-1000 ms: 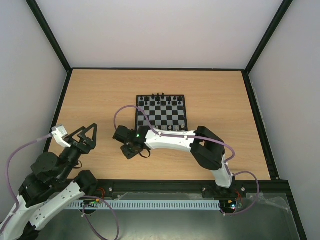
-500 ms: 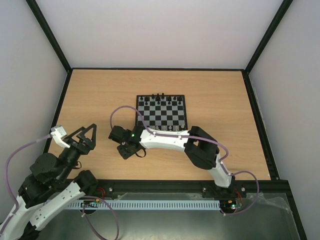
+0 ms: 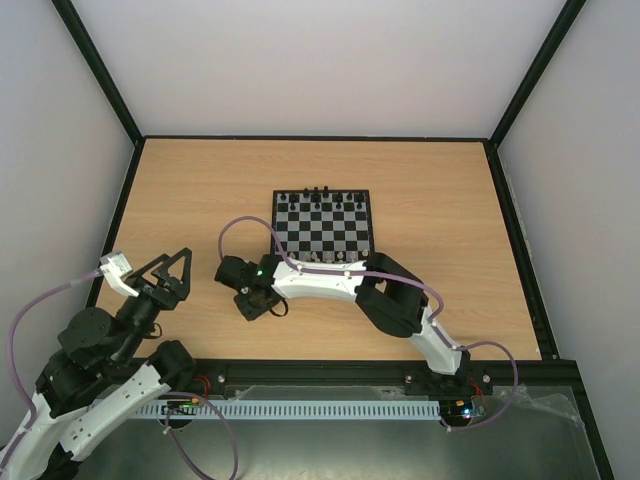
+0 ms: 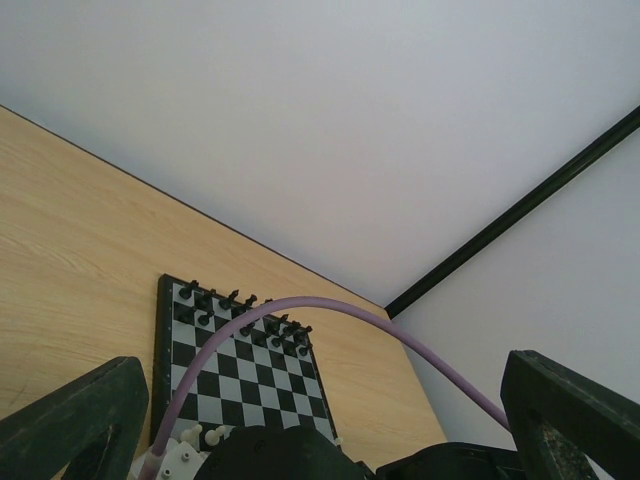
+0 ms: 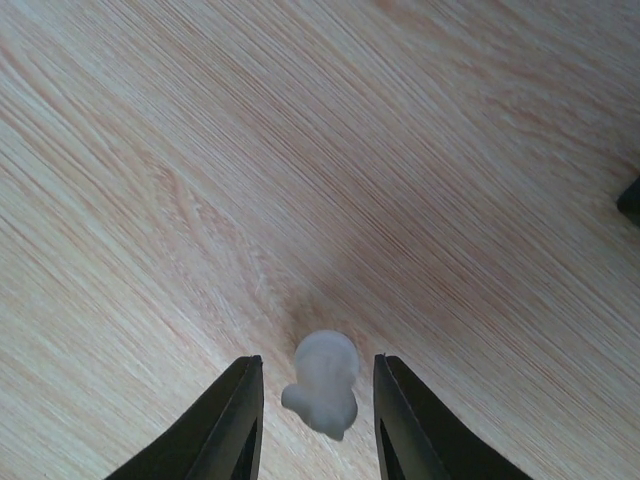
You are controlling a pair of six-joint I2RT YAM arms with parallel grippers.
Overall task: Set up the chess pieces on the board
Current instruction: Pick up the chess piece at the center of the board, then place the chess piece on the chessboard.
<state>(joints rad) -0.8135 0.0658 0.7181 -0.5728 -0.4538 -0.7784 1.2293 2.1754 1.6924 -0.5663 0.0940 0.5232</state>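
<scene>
- Top external: one board point(image 3: 322, 223) lay at mid-table point(image 3: 200, 190), with bare wood on every side of it and well clear of the table's black edge.
- Black figures point(image 3: 318, 192) lined its far rows and some whitish chess pieces point(image 3: 322, 257) its near row; both sets were too small to count.
- Of the two arms, the right one reached leftward past the board's near edge, with the right gripper point(image 3: 252, 300) low over bare wood just off the board's near-left corner.
- The left gripper point(image 3: 171, 268) hung near the table's left edge, well apart from the board, its jaws spread wide.
- Left wrist: two dark fingers point(image 4: 70, 425) stood far apart at the lower corners. Between them showed the one board, black figures on its far rows, two or three whitish pieces at its near edge, and one purple cable point(image 4: 400, 340) arching across.
- Right wrist: a single whitish piece point(image 5: 322, 382) sat on the wood between the two fingers point(image 5: 235, 425). The jaws were spread, with a narrow gap on each side of the piece.
</scene>
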